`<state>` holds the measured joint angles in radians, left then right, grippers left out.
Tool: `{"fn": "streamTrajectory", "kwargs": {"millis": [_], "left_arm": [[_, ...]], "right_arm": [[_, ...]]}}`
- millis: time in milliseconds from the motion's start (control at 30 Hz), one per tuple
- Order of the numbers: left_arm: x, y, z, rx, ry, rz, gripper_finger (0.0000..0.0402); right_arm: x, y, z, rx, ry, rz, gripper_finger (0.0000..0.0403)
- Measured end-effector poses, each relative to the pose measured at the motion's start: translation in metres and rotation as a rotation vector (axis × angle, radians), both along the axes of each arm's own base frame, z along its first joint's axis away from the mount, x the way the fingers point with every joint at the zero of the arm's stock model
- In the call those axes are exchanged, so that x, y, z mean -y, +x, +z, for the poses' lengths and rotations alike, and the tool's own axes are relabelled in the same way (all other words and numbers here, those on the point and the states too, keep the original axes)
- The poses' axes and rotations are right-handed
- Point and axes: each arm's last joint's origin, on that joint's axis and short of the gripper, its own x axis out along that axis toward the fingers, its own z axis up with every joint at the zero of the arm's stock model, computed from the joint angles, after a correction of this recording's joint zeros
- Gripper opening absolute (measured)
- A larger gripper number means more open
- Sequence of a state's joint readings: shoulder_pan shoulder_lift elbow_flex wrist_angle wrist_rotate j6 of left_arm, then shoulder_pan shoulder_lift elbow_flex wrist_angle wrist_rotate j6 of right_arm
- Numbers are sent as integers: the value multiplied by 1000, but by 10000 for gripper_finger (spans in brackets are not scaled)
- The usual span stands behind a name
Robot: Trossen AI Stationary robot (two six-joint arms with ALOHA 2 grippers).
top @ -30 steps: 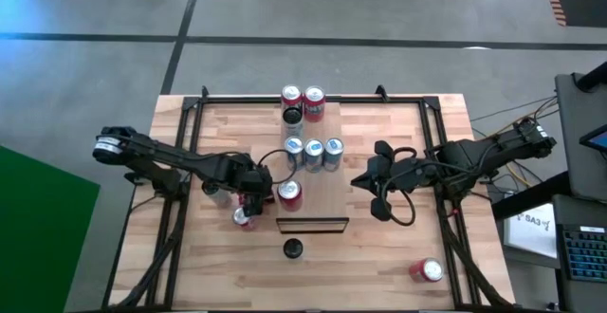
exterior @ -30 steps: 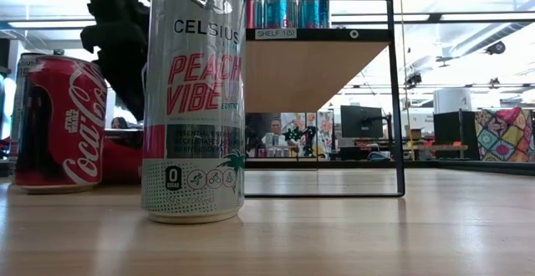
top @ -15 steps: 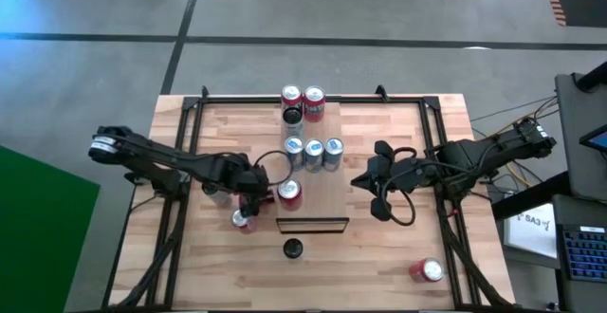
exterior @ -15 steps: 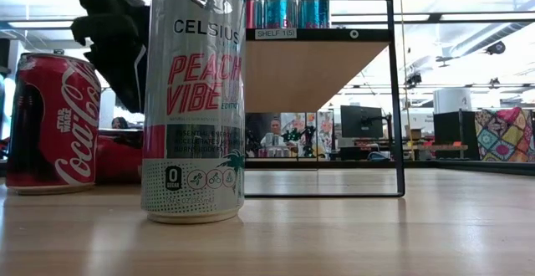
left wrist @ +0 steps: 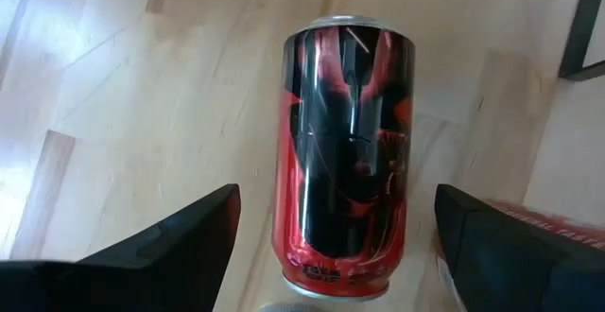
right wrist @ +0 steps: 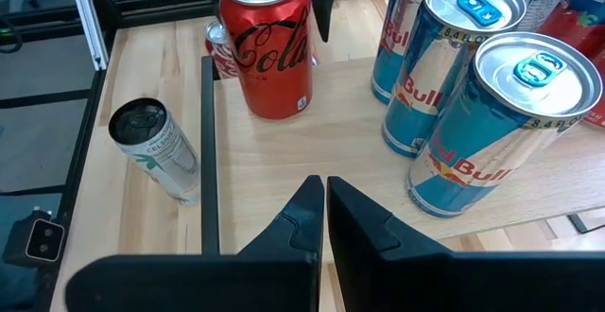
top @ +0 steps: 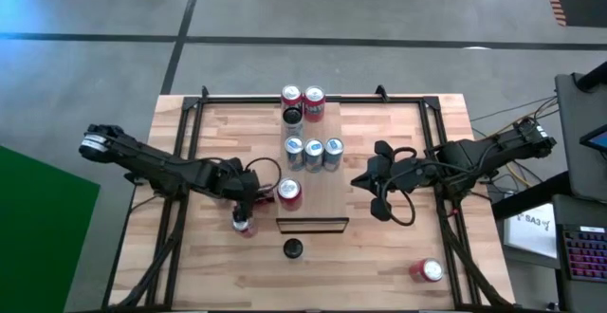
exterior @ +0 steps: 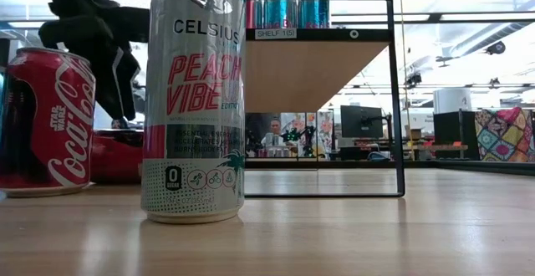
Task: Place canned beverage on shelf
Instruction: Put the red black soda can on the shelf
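A red cola can (left wrist: 345, 151) lies on its side on the tabletop just left of the shelf (top: 327, 192), also seen in the low view (exterior: 46, 121) and from above (top: 244, 224). My left gripper (left wrist: 337, 192) is open and slants down over it, one finger on each side. On the shelf stand another red cola can (top: 289, 193) and three blue cans (top: 313, 152). My right gripper (top: 357, 182) is shut and hangs above the shelf's right side, its fingers (right wrist: 317, 194) holding nothing. My left gripper's fingers (left wrist: 189, 236) stand on either side of the red can's wall (left wrist: 293, 161), coming from above and slanting from the table's left. The wrist view shows a gap on each side. I cannot tell whether any part of it touches the can.
A tall Celsius can (top: 293, 248) stands on the table in front of the shelf's dark near end (top: 311, 224). Three cans (top: 302, 102) stand at the far edge. A red can (top: 427, 270) sits at the near right corner. Black frame rails (top: 180, 161) run along the sides.
My left gripper has drawn back toward the table's near left, away from the shelf and down over the red can on the table, still open. The cola can beside it has slid a little toward the near left edge, still upright.
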<state>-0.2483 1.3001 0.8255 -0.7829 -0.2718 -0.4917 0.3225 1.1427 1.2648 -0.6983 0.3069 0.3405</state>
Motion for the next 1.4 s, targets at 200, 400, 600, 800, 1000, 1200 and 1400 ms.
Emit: {"fn": "streamTrajectory", "kwargs": {"millis": [200, 400, 600, 800, 1000, 1200, 1400], "left_arm": [[1, 2, -5, 41, 4, -41, 320], [2, 8, -4, 97, 9, -73, 320], [2, 8, -5, 96, 9, -69, 320], [2, 8, -8, 113, -13, -43, 320], [2, 9, -9, 117, -18, -38, 320], [2, 8, -10, 116, -18, -36, 320], [2, 8, -10, 115, -17, -36, 320]], "right_arm": [[0, 0, 0, 2, -4, -6, 9], [0, 0, 0, 6, 2, -10, 9], [0, 0, 0, 6, 2, -10, 9], [0, 0, 0, 1, 0, -9, 9], [0, 0, 0, 0, -4, -6, 9], [0, 0, 0, 0, -5, -6, 9], [0, 0, -2, -5, -7, -6, 9]]}}
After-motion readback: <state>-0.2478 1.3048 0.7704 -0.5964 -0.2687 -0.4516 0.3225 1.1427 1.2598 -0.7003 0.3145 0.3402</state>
